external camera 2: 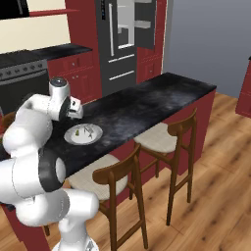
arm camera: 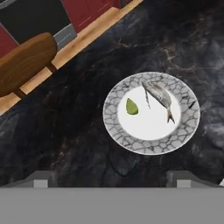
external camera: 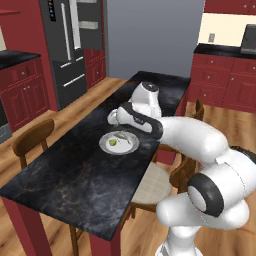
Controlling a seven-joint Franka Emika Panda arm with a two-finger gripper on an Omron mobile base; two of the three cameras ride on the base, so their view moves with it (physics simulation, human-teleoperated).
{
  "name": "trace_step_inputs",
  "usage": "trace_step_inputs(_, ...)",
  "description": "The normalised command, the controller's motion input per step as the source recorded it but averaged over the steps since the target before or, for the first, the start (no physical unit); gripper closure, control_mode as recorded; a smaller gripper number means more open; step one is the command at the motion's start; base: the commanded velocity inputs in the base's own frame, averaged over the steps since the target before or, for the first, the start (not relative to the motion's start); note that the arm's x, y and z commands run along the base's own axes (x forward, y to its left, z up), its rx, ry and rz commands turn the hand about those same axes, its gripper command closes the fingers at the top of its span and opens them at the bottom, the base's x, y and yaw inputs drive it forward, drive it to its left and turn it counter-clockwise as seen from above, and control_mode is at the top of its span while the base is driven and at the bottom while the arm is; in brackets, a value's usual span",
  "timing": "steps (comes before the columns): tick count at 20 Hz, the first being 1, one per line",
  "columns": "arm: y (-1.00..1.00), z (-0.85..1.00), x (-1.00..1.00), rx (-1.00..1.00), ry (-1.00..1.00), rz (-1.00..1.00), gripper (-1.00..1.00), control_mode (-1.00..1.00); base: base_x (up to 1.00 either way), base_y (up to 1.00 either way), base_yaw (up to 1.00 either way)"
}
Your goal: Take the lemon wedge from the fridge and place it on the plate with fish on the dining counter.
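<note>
Fingers (arm camera: 109, 179) spread wide, holding nothing, hovering above plate (arm camera: 183, 131). Wedge (arm camera: 131, 106) lying on plate at 9 o'clock, fish (arm camera: 159, 95) toward 1 o'clock, apart. Plate on black counter (arm camera: 65, 131); fridge (external camera 2: 125, 37) door open.

Lemon wedge (arm camera: 131, 106): tiny yellow-green chunk lying on the plate's white centre, beside the fish, not touching it.
Plate with fish (arm camera: 114, 126): round, shallow, grey-patterned rim; pale grey fish lying flat.
Dining counter (external camera: 75, 170): long black marbled slab bearing the plate.
Fridge (external camera 2: 122, 39): dark-grey, one upper door open.
</note>
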Motion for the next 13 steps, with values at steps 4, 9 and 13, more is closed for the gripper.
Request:
trace_step_inputs(4, -1.0, 0.58, -1.0, 0.01, -0.48, 0.0, -1.0, -1.0, 0.0, 0.0, 0.0)
trace_step_inputs(9, -1.0, 0.33, -1.0, 0.02, -0.6, -0.04, -1.0, -1.0, 0.0, 0.0, 0.0)
trace_step_inputs(13, -0.26, 0.0, -0.51, 0.05, -0.05, -0.11, -1.0, -1.0, 0.0, 0.0, 0.0)
